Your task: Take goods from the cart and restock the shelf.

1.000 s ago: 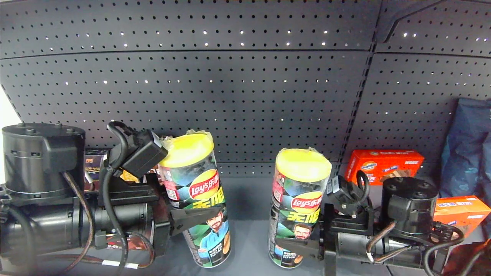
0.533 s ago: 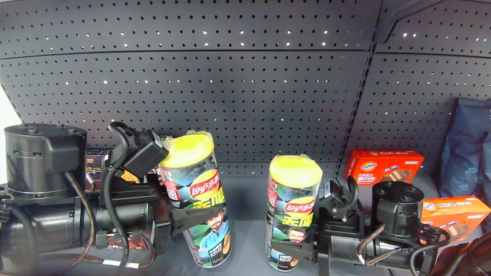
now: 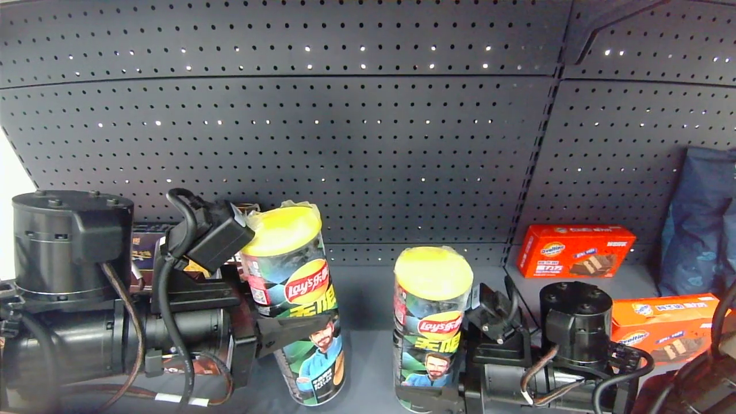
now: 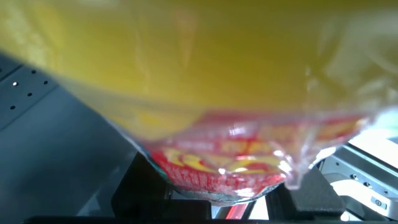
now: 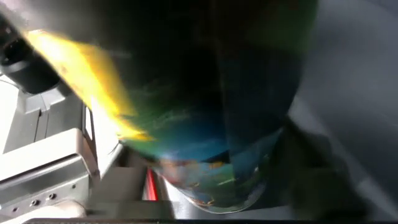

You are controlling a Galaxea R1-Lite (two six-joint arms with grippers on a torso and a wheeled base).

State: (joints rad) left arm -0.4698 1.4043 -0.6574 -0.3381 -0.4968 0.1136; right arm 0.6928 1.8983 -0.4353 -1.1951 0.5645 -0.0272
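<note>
Two tall chip cans with yellow lids stand side by side over the grey shelf (image 3: 368,299). My left gripper (image 3: 287,336) is shut on the left chip can (image 3: 296,299), which tilts slightly. The left wrist view looks close along that can (image 4: 205,87), yellow lid end nearest. My right gripper (image 3: 428,397) is opening around the right chip can (image 3: 431,322), low at the picture's bottom edge. The right wrist view sees that can (image 5: 217,124) blurred and close.
A dark pegboard back wall (image 3: 345,144) rises behind the shelf. Two orange boxes (image 3: 575,250) (image 3: 667,328) lie at the right, with a blue bag (image 3: 701,218) beyond them. Dark boxes (image 3: 144,247) sit behind my left arm.
My right gripper has moved down and a little left with its can. The left gripper and its can have sunk slightly.
</note>
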